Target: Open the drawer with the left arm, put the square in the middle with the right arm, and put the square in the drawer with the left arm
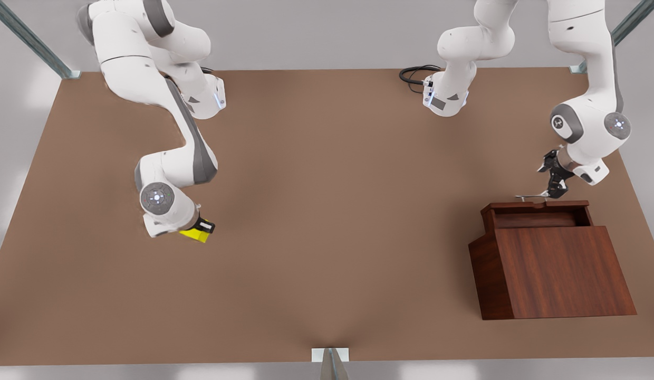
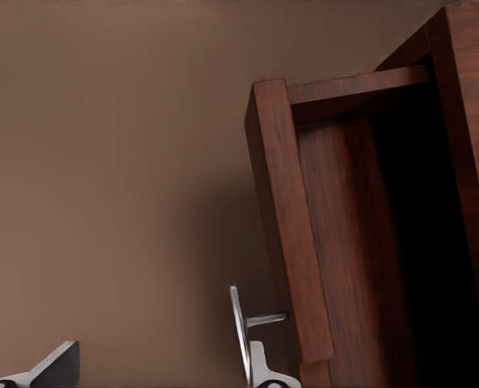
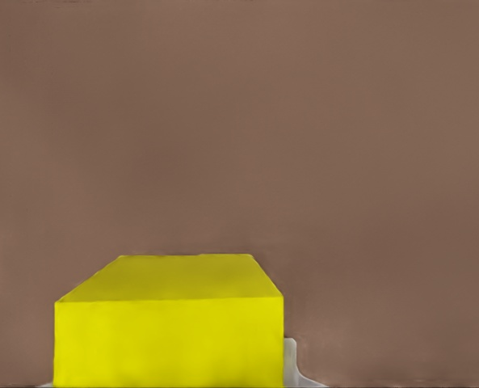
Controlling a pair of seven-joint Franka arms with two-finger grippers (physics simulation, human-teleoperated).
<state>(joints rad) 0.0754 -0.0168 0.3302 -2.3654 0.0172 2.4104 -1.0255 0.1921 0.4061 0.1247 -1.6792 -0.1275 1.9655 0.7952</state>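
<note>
Drawer (image 1: 538, 210): you see a reddish-brown wood tray pulled partly out of its cabinet at the front view's right, silver bar handle (image 1: 528, 197).
Square (image 1: 195, 234): you see a bright yellow cube at the front view's left.

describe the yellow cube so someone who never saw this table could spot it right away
Start from the wide brown tabletop and go to the front view's left side, away from the wooden cabinet. There the right gripper grips the square. It is the one bright yellow thing here.
</note>
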